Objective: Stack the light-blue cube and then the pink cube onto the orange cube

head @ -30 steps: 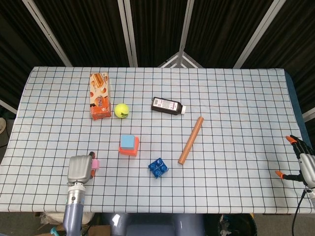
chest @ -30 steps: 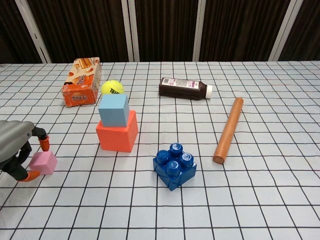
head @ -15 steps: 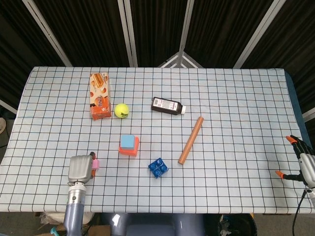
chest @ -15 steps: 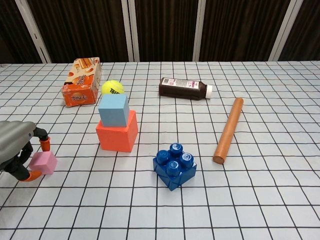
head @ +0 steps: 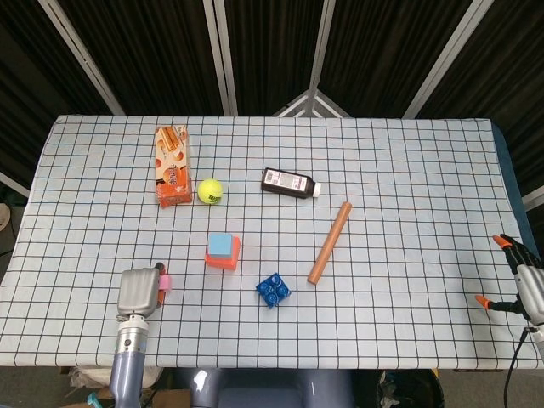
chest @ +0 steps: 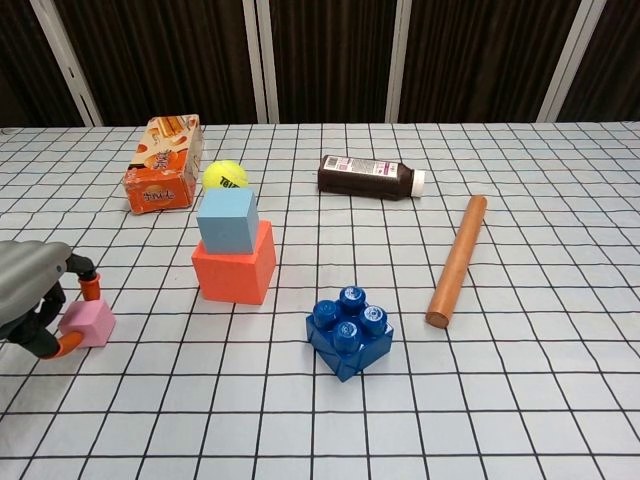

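A white table with a black grid cloth (head: 408, 187) is carrying everything. On it an orange cardboard snack box (chest: 162, 163) is lying toward the far left, with a dark brown plastic bottle with a white cap (chest: 368, 177) lying on its side further right. A long brown wooden cylinder (chest: 457, 260) is resting to the right of centre.

The robot's left hand (chest: 35, 300), grey with orange fingertips (chest: 88, 287), is sitting at the near left edge, its fingers curling around the small pink cube (chest: 88, 324); orange tips are touching the cube on its far and near sides, so the hand is pinching it while it is sitting on the cloth. In the head view the same left hand (head: 141, 291) is covering most of the pink cube (head: 166, 283).

The orange cube (chest: 235, 264) is sitting near the centre, with the light-blue cube (chest: 228, 220) resting squarely on top of it. A blue plastic studded building brick (chest: 349, 331) is lying nearer the camera, right of the stack. A yellow-green tennis ball (chest: 225, 176) is sitting just beside the snack box.

The robot's right hand (head: 523, 279) is showing at the right edge in the head view only, fingers spread apart and holding nothing.
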